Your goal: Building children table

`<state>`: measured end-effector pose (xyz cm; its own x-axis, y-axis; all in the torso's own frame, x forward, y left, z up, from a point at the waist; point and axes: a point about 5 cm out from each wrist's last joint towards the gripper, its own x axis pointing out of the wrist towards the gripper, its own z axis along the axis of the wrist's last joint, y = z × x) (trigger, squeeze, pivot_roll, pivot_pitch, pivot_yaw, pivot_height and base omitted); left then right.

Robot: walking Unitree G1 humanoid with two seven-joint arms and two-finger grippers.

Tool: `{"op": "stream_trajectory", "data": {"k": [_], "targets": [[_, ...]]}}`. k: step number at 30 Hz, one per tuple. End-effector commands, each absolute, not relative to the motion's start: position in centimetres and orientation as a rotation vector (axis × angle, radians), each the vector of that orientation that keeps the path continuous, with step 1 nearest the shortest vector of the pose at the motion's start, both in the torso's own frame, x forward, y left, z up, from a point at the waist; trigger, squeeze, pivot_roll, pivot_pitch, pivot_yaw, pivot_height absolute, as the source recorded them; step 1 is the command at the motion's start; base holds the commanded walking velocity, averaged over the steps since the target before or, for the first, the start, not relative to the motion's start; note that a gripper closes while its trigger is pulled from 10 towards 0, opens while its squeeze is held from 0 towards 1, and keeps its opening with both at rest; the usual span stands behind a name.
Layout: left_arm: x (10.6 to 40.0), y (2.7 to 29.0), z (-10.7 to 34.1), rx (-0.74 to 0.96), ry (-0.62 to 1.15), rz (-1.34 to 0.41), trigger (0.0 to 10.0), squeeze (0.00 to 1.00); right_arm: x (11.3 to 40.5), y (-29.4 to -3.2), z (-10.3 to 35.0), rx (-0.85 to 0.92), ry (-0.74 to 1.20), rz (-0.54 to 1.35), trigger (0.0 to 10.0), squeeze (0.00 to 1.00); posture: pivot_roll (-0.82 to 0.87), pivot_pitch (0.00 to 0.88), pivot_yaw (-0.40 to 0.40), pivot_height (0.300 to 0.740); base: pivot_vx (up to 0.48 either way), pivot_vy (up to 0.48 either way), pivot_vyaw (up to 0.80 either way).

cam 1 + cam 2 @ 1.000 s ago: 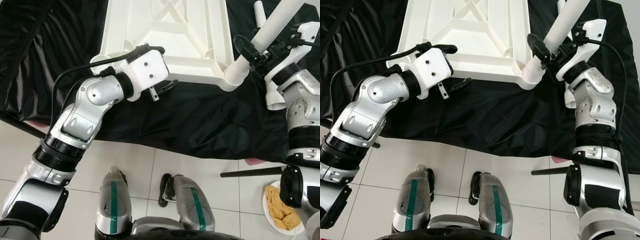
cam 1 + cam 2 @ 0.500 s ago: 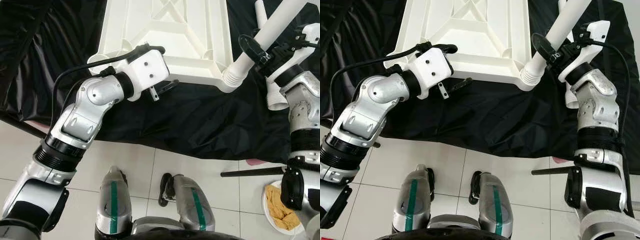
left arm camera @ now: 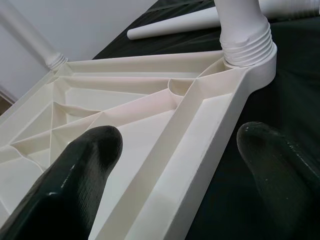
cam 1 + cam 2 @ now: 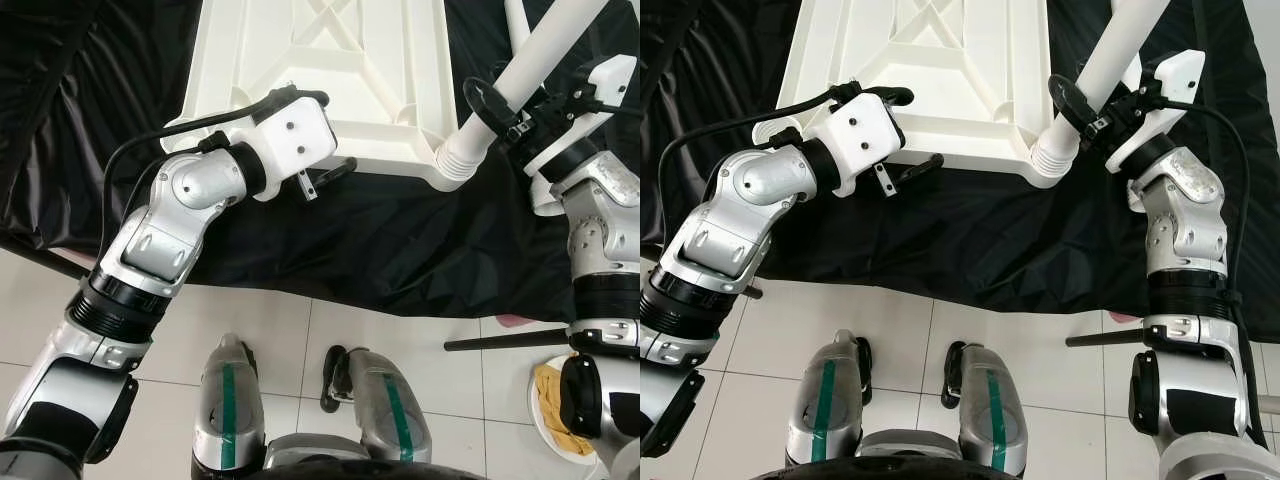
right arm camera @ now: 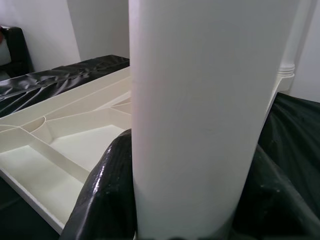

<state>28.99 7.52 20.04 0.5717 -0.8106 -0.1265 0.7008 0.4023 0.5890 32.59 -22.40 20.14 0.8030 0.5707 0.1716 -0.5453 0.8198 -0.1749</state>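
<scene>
Floor: pale tiles (image 4: 330, 330), with a black cloth (image 4: 400, 250) spread over a table that stands on them, and the robot stands at the cloth's near edge.
Table top: the white table top (image 4: 330, 60) lies upside down on the black cloth, ribs up, so the leg holes can be reached.
Leg in hand: a white leg (image 4: 515, 85) stands tilted in the hole at the table top's near right corner, its ribbed end sitting in the round socket.
Right gripper: the right gripper (image 4: 1095, 105) has its jaws closed around the leg just above the socket, probably to push or twist it in.
Left gripper: the left gripper (image 4: 325, 135) has its jaws spread wide over the table top's near edge, one finger (image 3: 75, 175) inside the rim and the other outside. It does not squeeze. It looks placed to keep the top from sliding.
Spare leg: another white leg (image 3: 170, 26) lies on the cloth past the far right side.
Still to do: more legs likely.
</scene>
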Motion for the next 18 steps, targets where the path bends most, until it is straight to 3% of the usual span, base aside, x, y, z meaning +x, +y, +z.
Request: {"op": "stream_trajectory", "data": {"k": [1,9,10,13,14,18], "targets": [[29.1,7.3,20.0,0.648,-0.193,-0.969,10.0,0.00,32.6,-22.0,19.9,-0.239,-0.187,0.616,10.0,0.00,0.11,0.104,-0.057,0.740,0.000,0.000,0.00],[29.0,7.4,19.9,0.646,-0.187,-0.971,10.0,0.00,32.6,-22.1,19.1,-0.145,-0.141,0.617,10.0,0.00,0.11,0.101,-0.061,0.740,0.000,0.000,0.00],[29.0,7.4,19.8,0.643,-0.182,-0.974,10.0,0.00,32.6,-22.2,19.1,-0.124,-0.145,0.617,4.8,0.00,0.12,0.100,-0.060,0.740,0.000,0.000,0.00],[29.0,7.4,19.8,0.643,-0.182,-0.974,10.0,0.00,32.6,-22.2,19.1,-0.124,-0.145,0.617,4.8,0.00,0.12,0.100,-0.060,0.740,0.000,0.000,0.00],[28.9,7.4,19.7,0.641,-0.177,-0.977,10.0,0.00,32.6,-22.3,19.0,-0.102,-0.149,0.615,0.0,0.00,0.12,0.100,-0.060,0.740,0.000,0.000,0.00],[29.0,7.2,18.8,0.551,-0.096,-1.014,10.0,0.00,32.6,-22.2,18.9,-0.073,-0.157,0.620,0.0,0.00,0.12,0.098,-0.059,0.740,0.000,0.000,0.00]]}}
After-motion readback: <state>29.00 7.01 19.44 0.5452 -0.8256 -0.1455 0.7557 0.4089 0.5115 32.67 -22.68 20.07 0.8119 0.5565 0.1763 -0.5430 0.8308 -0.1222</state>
